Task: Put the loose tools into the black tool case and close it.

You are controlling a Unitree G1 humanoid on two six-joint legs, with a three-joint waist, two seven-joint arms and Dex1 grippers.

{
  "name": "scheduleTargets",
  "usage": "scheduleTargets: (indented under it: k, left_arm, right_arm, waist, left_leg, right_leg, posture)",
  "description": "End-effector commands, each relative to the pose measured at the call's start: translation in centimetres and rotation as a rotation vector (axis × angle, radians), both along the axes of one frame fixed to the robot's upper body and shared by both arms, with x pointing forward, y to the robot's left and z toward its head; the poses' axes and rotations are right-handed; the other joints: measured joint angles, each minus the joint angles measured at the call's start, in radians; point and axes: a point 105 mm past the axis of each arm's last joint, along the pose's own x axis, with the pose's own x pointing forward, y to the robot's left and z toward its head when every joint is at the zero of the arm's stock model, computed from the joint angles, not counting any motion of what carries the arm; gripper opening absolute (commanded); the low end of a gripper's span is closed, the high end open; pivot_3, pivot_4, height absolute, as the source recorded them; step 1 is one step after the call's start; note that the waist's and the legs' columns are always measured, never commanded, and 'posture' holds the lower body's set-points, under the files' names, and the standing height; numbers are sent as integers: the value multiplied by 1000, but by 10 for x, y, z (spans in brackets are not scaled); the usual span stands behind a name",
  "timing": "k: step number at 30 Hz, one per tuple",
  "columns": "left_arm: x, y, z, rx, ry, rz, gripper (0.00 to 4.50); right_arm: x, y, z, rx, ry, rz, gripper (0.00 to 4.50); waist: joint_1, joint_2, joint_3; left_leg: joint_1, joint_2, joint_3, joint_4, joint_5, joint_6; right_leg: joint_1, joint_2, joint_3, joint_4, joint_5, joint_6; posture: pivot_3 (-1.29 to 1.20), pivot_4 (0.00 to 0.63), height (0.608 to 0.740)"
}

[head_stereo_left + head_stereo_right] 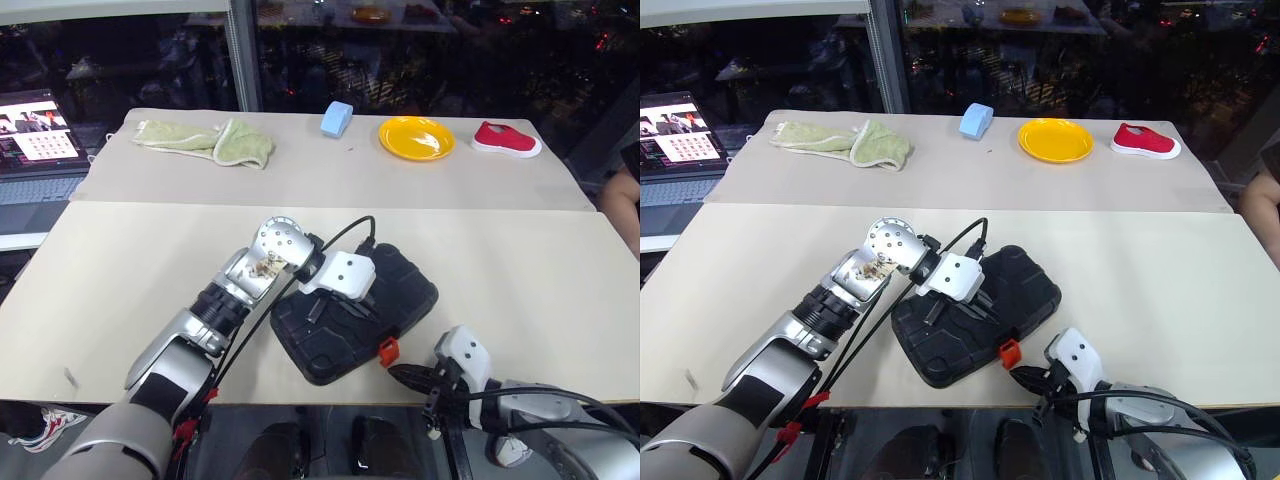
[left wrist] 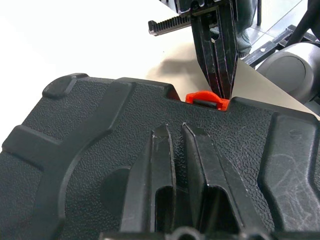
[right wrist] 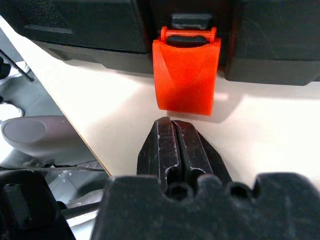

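I see the black tool case [image 1: 355, 312] shut, lying flat on the near desk [image 1: 520, 290], ribbed shell up, orange latch [image 1: 388, 351] on its near edge facing me.

My left hand [image 1: 985, 300] rests on top of the case lid. From the left wrist view its two fingers [image 2: 162, 175] lie flat against the textured shell, only a narrow gap between them, gripping nothing. The latch sits just past the fingertips, at the far rim of the lid from that hand.

My right hand [image 1: 398, 374] is at the desk's near edge, just in front of the latch. Fingers [image 3: 175, 145] pressed together, fully closed, holding nothing. In the right wrist view the tips point straight at the hanging latch flap [image 3: 186, 75] with a small strip of bare desk between them, so near but not touching. The left wrist view shows those same closed tips right behind the latch; contact cannot be told from there.

No loose tools lie around either hand.

Well beyond both hands, on the far desk: a green cloth [image 1: 210, 142], a blue block [image 1: 336, 118], a yellow plate [image 1: 416, 137], a red shoe [image 1: 506, 139]. A laptop [image 1: 38, 140] sits far off to my left hand's side.
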Motion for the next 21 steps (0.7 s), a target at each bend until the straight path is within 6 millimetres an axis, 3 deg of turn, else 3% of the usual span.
scheduleTargets:
  k: [1, 10, 21]
  left_arm:
    - [5, 14, -25, 135, 19, 40, 496]
    - [6, 13, -23, 137, 15, 30, 496]
    - [4, 10, -25, 137, 18, 22, 496]
  right_arm:
    - [4, 1, -9, 1, -8, -35, 0]
    - [22, 4, -11, 24, -75, -104, 0]
    - [36, 13, 26, 90, -209, -87, 0]
  waist:
    - [-2, -1, 0]
    - [-16, -2, -1]
    - [-16, -1, 0]
  left_leg:
    - [1, 0, 0, 0, 0, 0]
    - [9, 2, -1, -1, 0, 0]
    - [9, 2, -1, -1, 0, 0]
  right_leg:
    - [1, 0, 0, 0, 0, 0]
    - [12, 0, 0, -2, -1, 2]
    - [11, 1, -1, -4, 0, 2]
  posture:
    - [0, 150, 732]
    - [0, 150, 732]
    - [0, 150, 732]
